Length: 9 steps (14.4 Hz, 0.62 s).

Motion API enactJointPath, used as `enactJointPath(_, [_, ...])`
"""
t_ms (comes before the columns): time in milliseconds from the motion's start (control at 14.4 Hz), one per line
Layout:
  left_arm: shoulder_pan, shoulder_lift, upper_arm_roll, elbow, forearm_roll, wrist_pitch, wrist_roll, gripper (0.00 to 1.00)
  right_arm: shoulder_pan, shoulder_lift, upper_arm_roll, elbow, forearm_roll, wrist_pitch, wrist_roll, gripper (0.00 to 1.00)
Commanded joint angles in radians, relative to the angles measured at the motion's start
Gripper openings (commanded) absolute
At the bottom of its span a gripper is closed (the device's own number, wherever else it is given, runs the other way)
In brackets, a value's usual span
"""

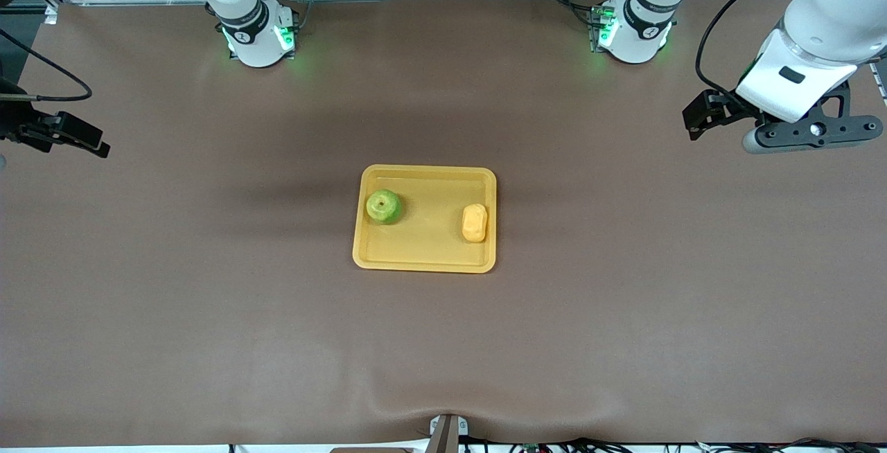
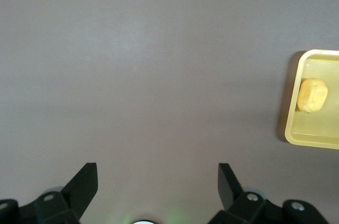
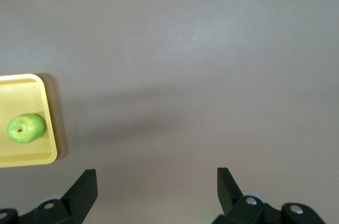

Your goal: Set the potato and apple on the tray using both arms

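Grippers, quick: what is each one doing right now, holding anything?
Left gripper: open, empty, over bare table.
Right gripper: open, empty, over bare table.

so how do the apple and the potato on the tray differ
The apple is round and yellow-green with a dark stem dimple on top; the potato is oblong, plain yellow-orange, close to the tray's colour. The apple looks slightly bigger. The apple sits toward the right arm's end of the tray, the potato toward the left arm's end, slightly nearer the front camera. Both rest inside the tray, apart, untouched by either arm.
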Motion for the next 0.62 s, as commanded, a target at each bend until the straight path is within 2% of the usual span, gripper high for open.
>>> enactJointPath(0, [-0.088,-0.076,0.122,-0.084,-0.022,0.009,0.049,1.0,-0.021,0.011,0.014,0.025,0.001,-0.036,-0.006,1.0])
enactJointPath(416, [-0.125,-0.157,0.274,-0.167,-0.157,0.003,0.156,1.0,-0.016,0.019,0.017,0.021,0.002,-0.027,-0.009,1.0])
enactJointPath(555, [-0.125,-0.181,0.285,-0.192,-0.162,0.003,0.182,1.0,-0.011,0.019,0.017,0.026,0.001,-0.006,-0.01,1.0])
